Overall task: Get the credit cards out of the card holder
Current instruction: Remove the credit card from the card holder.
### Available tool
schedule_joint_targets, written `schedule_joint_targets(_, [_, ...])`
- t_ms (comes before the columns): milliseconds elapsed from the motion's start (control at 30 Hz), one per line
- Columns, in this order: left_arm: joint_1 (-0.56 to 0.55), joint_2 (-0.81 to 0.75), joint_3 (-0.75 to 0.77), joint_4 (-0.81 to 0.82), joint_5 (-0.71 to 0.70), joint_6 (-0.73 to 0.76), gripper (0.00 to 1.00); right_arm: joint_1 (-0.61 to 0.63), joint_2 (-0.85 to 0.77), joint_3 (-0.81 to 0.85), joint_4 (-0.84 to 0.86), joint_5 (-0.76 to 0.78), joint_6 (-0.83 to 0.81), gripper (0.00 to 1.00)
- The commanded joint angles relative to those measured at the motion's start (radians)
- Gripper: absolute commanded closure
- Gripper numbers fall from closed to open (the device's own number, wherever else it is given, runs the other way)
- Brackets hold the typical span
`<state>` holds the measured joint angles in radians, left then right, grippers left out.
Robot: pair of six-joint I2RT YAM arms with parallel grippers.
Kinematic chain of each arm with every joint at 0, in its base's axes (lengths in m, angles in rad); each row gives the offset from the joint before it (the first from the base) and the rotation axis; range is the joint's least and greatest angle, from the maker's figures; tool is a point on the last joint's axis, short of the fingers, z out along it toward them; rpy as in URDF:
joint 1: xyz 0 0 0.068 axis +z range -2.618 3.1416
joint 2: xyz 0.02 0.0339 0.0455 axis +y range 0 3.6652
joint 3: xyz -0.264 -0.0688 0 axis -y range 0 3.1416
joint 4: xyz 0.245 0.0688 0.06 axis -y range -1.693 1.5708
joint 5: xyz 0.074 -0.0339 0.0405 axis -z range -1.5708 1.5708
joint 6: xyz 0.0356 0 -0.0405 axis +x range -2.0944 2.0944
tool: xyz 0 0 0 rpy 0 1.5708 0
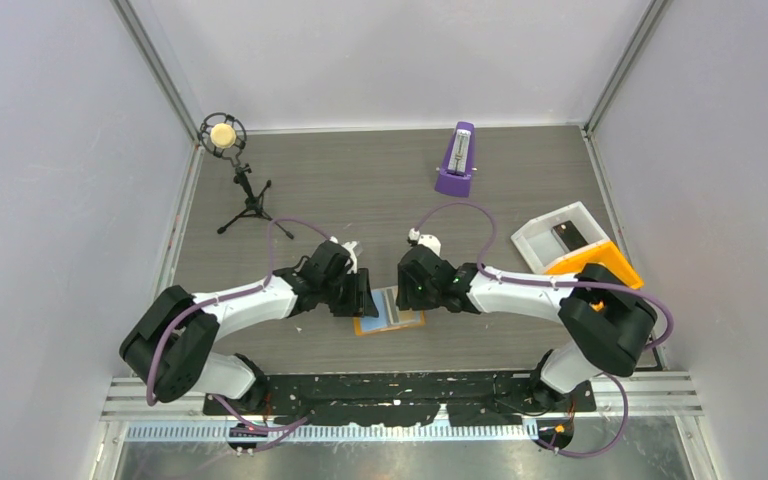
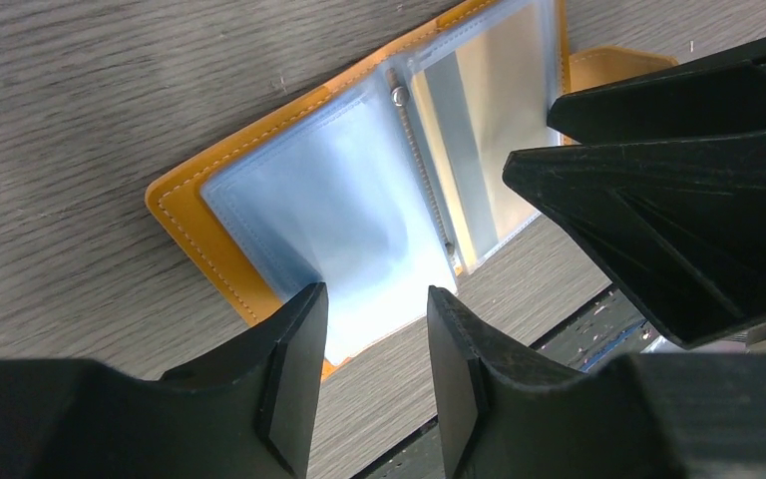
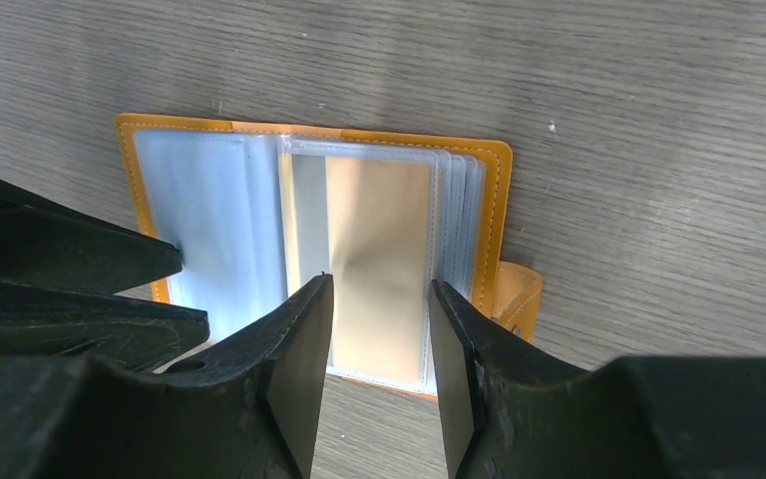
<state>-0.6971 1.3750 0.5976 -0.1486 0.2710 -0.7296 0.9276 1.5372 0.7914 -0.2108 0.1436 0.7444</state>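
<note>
While left gripper & right gripper gape w/ nothing held, card holder lies open, orange, clear sleeves inside.

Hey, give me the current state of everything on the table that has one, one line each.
Card holder: open, flat on the table.
Blue card: in a sleeve.
Striped card: in a sleeve.
Left end effector: open, over the blue card.
Right end effector: open, over the striped card.
Metronome: upright.
Microphone: upright on its tripod.
Black card: in the white bin.
</note>
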Motion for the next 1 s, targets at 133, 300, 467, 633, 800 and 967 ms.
schedule_joint_targets(133, [0.004,0.021,-0.013,0.044,0.002,-0.004,0.57,-0.057,-0.043,-0.101,0.203,-0.168,0.052,0.53])
schedule_joint_targets(300, [0.005,0.025,-0.016,0.052,0.007,-0.01,0.57,-0.065,-0.071,-0.113,0.236,-0.189,0.053,0.53])
schedule_joint_targets(467, [0.005,0.017,-0.02,0.051,0.005,-0.01,0.57,-0.07,-0.11,-0.112,0.234,-0.206,0.047,0.53])
schedule_joint_targets(633, [0.005,0.013,-0.022,0.046,0.004,-0.008,0.57,-0.069,-0.135,-0.116,0.246,-0.224,0.053,0.54])
schedule_joint_targets(800, [0.005,0.003,-0.024,0.04,0.001,-0.008,0.58,-0.07,-0.16,-0.122,0.242,-0.21,0.054,0.53])
schedule_joint_targets(967, [0.005,-0.04,-0.005,-0.037,-0.042,-0.013,0.58,-0.078,-0.149,-0.113,0.175,-0.164,0.027,0.53])
